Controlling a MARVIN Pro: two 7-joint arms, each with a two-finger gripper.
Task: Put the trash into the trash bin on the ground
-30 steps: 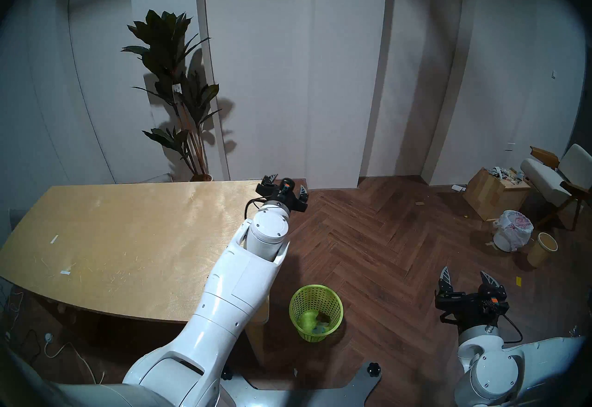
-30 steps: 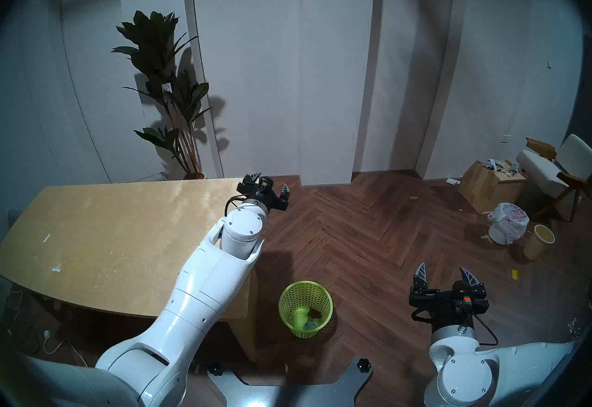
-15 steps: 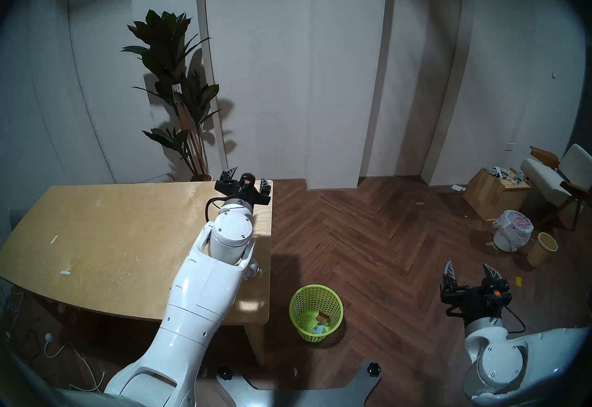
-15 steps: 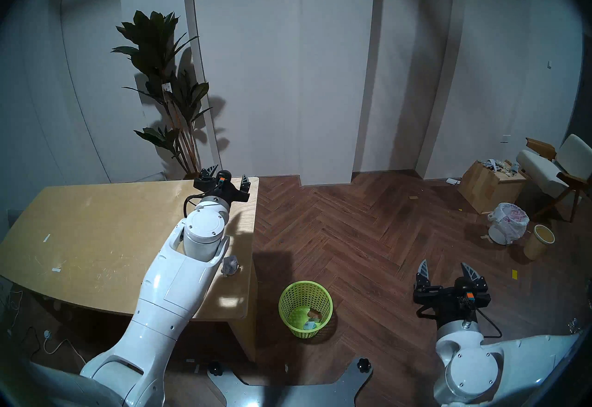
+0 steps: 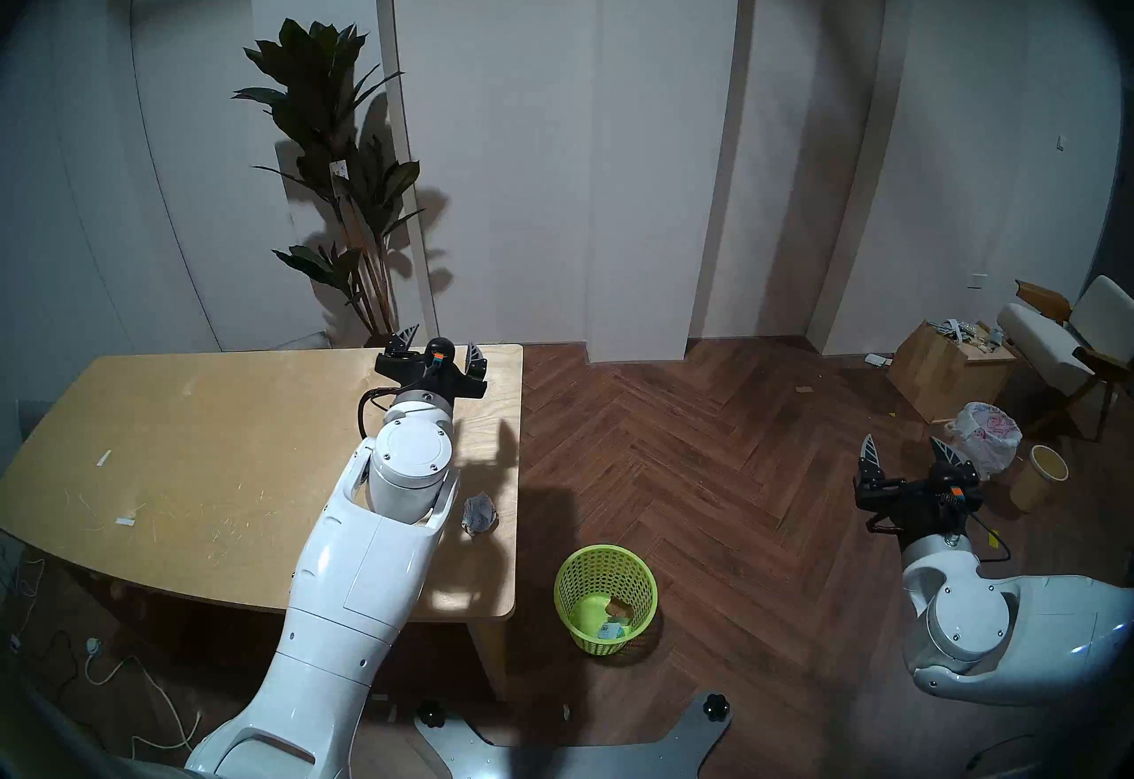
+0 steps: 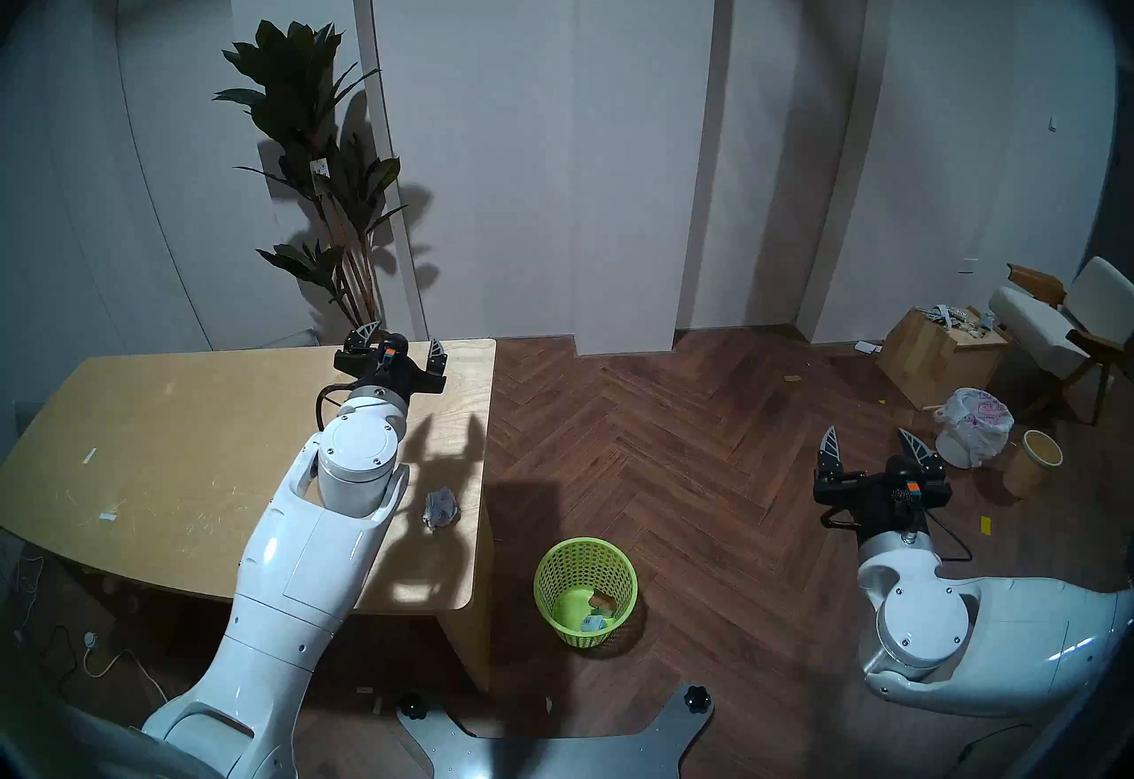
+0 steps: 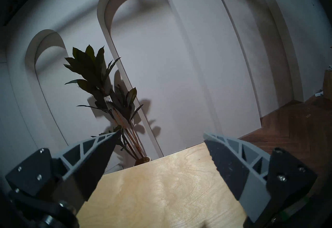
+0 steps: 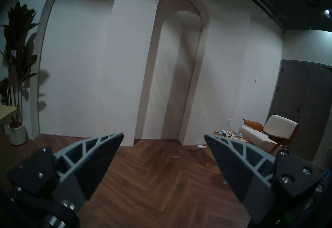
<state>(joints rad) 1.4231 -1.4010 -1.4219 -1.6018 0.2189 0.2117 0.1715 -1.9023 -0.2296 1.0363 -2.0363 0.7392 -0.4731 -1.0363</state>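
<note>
**Left arm being swung back over the table, paper ball being uncovered**

In the head stereo left view, the left end effector (image 5: 440,343) is being carried away from the lime-green trash bin (image 5: 605,596) and over the far part of the table (image 5: 215,452), where a second ago it was being held out past the table's edge. Its jaws are being kept wide apart, with nothing between them. The crumpled paper ball (image 5: 478,513), hidden by the arm a second ago, is now being shown on the table, on the side nearest the bin. Two scraps, one brown cardboard and one pale blue-white, are lying inside the bin. The right end effector (image 5: 907,449) is being moved further from the bin, toward the white bin with a printed bag (image 5: 982,449), equally spread and empty.

The head stereo right view is showing the same layout.

In the left wrist view, only bare table and a potted plant (image 7: 107,96) are being framed between the spread fingers (image 7: 100,159); the ball is not being seen.

In the right wrist view, only wooden floor (image 8: 152,168) is being framed between open fingers.

The last piece is judged to be waiting for pickup.
</note>
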